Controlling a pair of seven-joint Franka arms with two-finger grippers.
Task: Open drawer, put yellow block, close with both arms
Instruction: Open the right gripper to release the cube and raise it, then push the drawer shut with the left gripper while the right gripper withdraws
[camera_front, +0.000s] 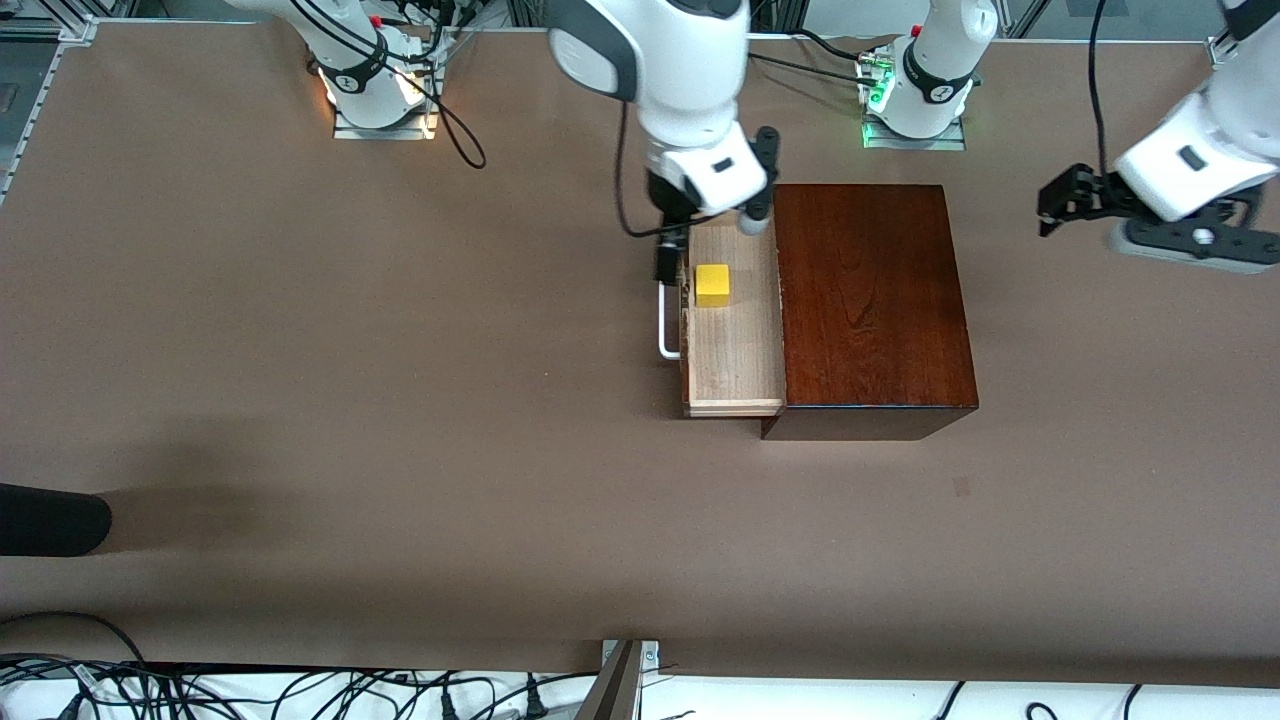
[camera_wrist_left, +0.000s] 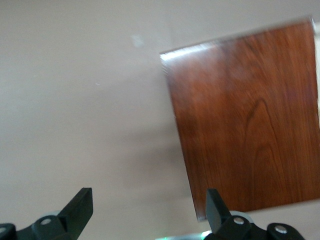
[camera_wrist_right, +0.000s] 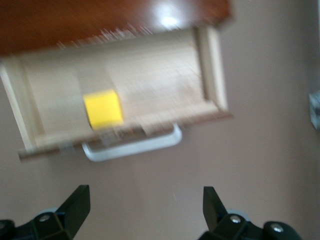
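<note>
The reddish-brown wooden box (camera_front: 870, 300) stands mid-table. Its drawer (camera_front: 735, 360) is pulled out toward the right arm's end, with the white loop handle (camera_front: 667, 330) on its front. The yellow block (camera_front: 712, 285) lies in the drawer's farther part, by the front wall. My right gripper (camera_front: 668, 260) hangs open and empty over the drawer's front edge, close to the block. In the right wrist view the gripper (camera_wrist_right: 145, 207) is over bare table, short of the handle (camera_wrist_right: 135, 146), the block (camera_wrist_right: 103, 108) and the drawer (camera_wrist_right: 150, 75). My left gripper (camera_front: 1050, 212) (camera_wrist_left: 148, 207) is open and empty over the table past the box (camera_wrist_left: 250, 120), toward the left arm's end.
A dark rounded object (camera_front: 50, 520) lies at the table's edge at the right arm's end. Cables and a metal bracket (camera_front: 625, 680) run along the edge nearest the front camera. The arm bases (camera_front: 375, 90) (camera_front: 920, 95) stand at the farthest edge.
</note>
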